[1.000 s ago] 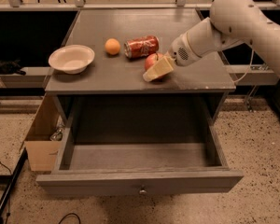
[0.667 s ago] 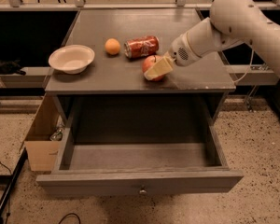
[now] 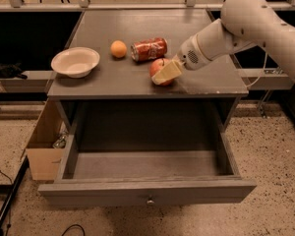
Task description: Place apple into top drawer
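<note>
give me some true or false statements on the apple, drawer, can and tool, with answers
1. The drawer is pulled open. True.
2. The apple lies in the drawer. False: it sits on the tabletop, with the tool right at it.
3. The can stands upright. False: it lies on its side behind the apple.
4. The orange sits between the bowl and the can. True.
</note>
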You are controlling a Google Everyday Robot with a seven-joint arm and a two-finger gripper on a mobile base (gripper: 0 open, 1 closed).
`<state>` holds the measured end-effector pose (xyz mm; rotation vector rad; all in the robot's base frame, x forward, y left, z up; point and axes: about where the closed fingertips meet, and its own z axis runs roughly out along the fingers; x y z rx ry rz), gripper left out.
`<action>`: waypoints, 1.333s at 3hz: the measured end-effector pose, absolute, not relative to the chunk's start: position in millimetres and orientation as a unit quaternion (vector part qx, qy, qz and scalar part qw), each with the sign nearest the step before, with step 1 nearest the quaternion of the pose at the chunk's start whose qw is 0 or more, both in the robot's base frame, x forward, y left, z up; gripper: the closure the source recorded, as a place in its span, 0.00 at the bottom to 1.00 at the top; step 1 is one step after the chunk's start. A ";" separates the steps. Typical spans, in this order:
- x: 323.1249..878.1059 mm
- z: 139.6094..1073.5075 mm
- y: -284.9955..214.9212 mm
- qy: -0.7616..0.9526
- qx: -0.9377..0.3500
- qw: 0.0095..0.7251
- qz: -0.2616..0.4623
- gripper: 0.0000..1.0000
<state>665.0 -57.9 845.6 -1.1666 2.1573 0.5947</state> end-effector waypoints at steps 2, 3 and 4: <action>632.1 857.0 -80.0 0.811 -0.431 0.326 0.223 1.00; 579.5 857.9 -115.0 0.824 -0.407 0.329 0.219 1.00; 519.4 834.0 -145.9 0.845 -0.377 0.303 0.229 1.00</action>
